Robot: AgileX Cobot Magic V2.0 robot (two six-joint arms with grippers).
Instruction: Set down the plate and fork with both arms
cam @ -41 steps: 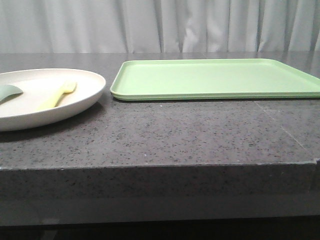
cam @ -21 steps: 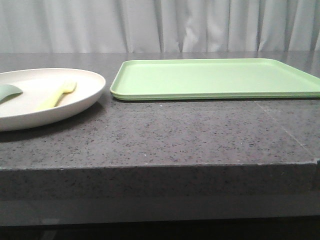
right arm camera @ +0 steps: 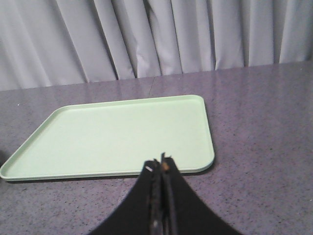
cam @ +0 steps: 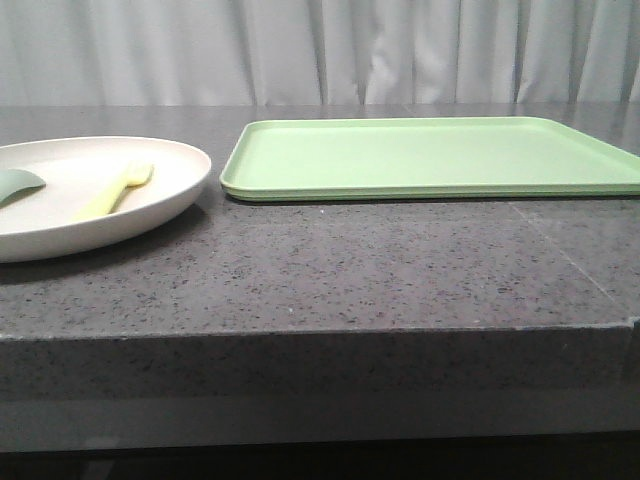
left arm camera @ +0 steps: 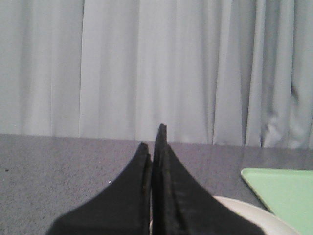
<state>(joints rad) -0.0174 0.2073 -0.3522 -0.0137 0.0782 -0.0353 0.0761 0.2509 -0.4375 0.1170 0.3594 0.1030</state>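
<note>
Dark speckled desk (cam: 330, 270) under everything. Light-green tray (cam: 430, 155) lying flat toward the right. Cream plate (cam: 150, 205) just left of the tray, apart from it, on the desk. Inside the plate, pale-yellow fork (cam: 112, 190) beside a grey-green spoon (cam: 18, 184). Left fingers (left arm camera: 152, 147) pressed together, empty, well short of the plate. Right fingers (right arm camera: 160, 166) likewise closed, empty, well away from the tray.

We see the plate (cam: 150, 205) and grey-green utensil (cam: 18, 184) cut off at nine o'clock, the tray (cam: 430, 155) at three.
</note>
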